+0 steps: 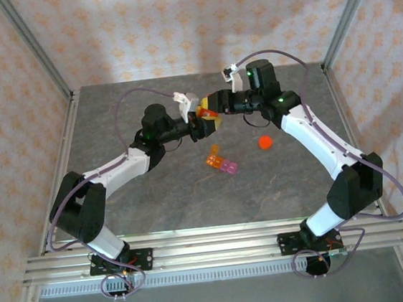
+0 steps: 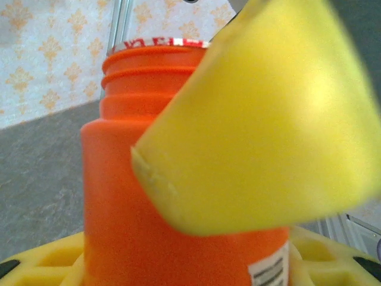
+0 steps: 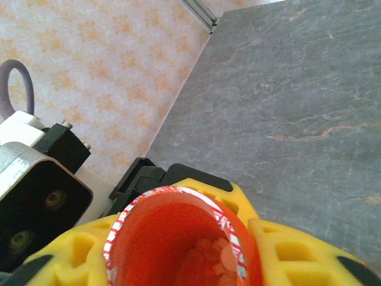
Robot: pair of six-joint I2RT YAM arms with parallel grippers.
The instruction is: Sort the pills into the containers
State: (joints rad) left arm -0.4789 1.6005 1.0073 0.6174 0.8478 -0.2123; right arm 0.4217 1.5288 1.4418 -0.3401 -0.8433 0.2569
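An open orange pill bottle (image 1: 204, 110) is held above the table between both grippers. My left gripper (image 1: 200, 127) grips its body (image 2: 119, 208) from below, a yellow finger on each side. My right gripper (image 1: 213, 107) is shut around the bottle near its mouth (image 3: 172, 238), and one of its yellow fingers (image 2: 268, 119) crosses the left wrist view. Pills (image 3: 208, 262) lie inside the bottle. The containers (image 1: 221, 162), a short strip of orange and pink cells, lie on the table below and in front of the grippers.
A small orange cap (image 1: 265, 142) lies on the grey table (image 1: 155, 192) to the right of the strip. Metal frame posts and patterned walls enclose the back and sides.
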